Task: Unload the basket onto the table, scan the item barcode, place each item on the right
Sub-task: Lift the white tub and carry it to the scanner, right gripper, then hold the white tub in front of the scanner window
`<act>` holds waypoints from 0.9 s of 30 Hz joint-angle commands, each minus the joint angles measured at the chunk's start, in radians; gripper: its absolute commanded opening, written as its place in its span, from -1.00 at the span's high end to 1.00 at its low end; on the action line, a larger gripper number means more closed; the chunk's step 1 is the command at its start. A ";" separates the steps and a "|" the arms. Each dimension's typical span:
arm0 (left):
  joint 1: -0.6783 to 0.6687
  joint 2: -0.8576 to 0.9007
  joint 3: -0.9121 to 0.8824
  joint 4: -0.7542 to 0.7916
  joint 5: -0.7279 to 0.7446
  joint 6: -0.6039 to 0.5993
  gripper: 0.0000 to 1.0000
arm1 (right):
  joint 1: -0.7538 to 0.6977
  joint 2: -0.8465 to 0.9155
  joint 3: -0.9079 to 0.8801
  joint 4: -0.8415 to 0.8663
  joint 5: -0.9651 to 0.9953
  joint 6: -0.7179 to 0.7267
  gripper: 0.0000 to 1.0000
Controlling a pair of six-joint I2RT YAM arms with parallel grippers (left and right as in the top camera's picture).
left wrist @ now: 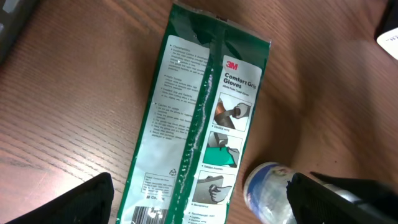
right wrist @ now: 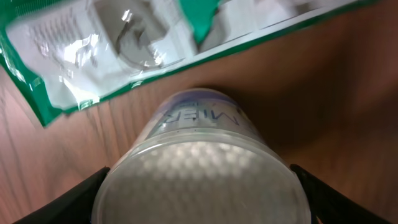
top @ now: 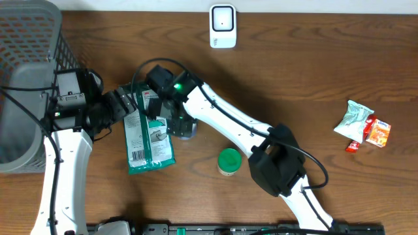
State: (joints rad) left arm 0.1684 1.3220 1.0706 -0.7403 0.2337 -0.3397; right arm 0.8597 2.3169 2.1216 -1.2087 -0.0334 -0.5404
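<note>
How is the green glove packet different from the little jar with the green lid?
The glove packet lies flat; the green-lidded jar stands upright. The glove packet is long and rectangular, the jar round and smaller. The packet has printed writing and pictures; the jar's lid is plain. Both are green and rest on the wooden table.

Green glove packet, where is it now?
Overhead view: the flat green plastic glove packet lies left of centre on the wooden table, the small clear plastic container just off its right edge.
</note>
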 commanded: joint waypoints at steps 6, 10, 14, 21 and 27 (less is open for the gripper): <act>0.003 -0.016 0.007 -0.004 0.000 0.006 -0.78 | -0.087 0.011 0.230 -0.131 0.008 0.332 0.19; 0.003 -0.016 0.007 -0.004 0.000 0.006 -0.79 | -0.161 0.011 0.306 -0.192 -0.062 0.556 0.22; 0.003 -0.016 0.007 -0.004 0.000 0.006 -0.78 | -0.288 0.011 0.327 -0.246 -0.321 0.671 0.77; 0.003 -0.016 0.007 -0.004 0.000 0.006 -0.78 | -0.516 0.011 0.322 -0.274 -0.661 0.719 0.97; 0.003 -0.016 0.007 -0.004 0.000 0.006 -0.78 | -0.544 0.011 0.323 -0.242 -0.624 0.747 0.98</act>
State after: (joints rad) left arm 0.1684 1.3220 1.0706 -0.7403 0.2337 -0.3397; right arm 0.2859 2.3169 2.4283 -1.4670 -0.6003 0.1616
